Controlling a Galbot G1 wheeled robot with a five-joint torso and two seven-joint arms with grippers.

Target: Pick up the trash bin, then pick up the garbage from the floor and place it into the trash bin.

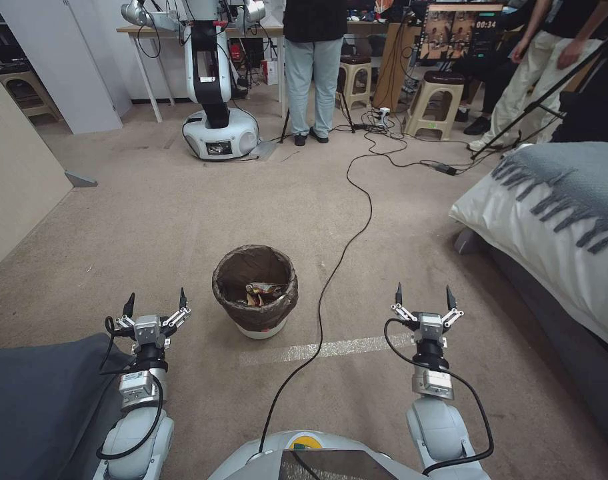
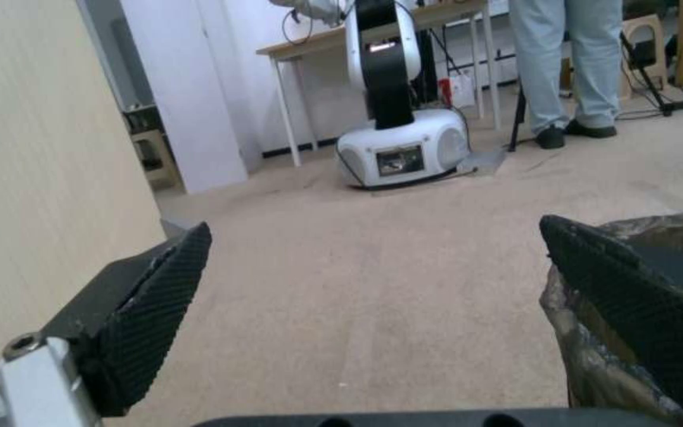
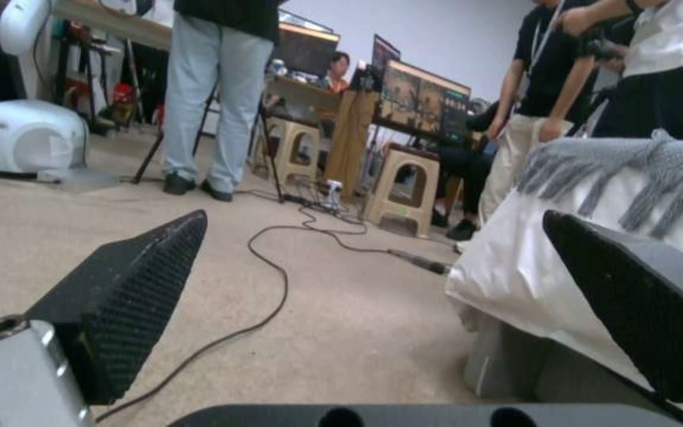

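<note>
The trash bin stands upright on the carpet, a little below the centre of the head view, its dark bag folded over the rim. Some garbage lies inside it at the bottom. The left gripper hovers at the lower left of the frame, just beside the bin, with its jaws wide and holding nothing. The right gripper is at the lower right, also wide and holding nothing. A black cable runs on the floor between the bin and the right gripper. The bed is at the right edge.
</note>
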